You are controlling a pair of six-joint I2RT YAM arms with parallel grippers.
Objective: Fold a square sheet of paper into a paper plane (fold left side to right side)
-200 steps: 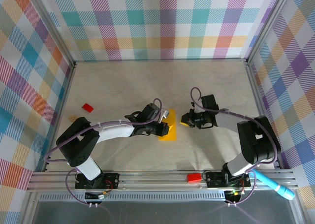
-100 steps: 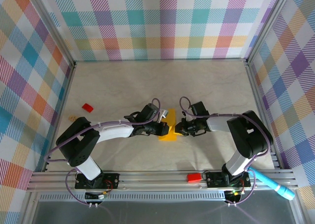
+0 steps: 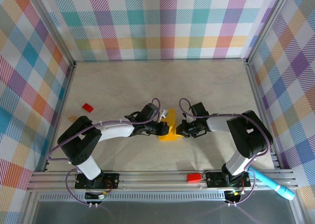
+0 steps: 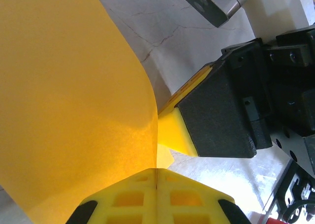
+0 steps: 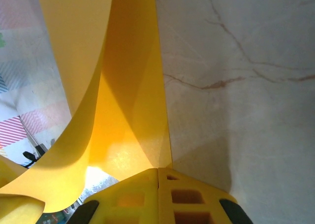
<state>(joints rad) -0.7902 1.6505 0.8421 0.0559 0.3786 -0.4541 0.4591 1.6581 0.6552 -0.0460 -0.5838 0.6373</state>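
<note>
Pinching the square sheet of paper between both my claws at mid-table.

From the left: a small red block lay well apart, near the left wall. My left claw was clamped shut on the sheet's left part, which curled up in a smooth yellow-orange arc. My right claw was closed on its right edge, close to the other. The pale marbled table sat inside checked walls, with bare surface beyond and to both sides. Another red block and a light blue pen rested by the near rail.
</note>
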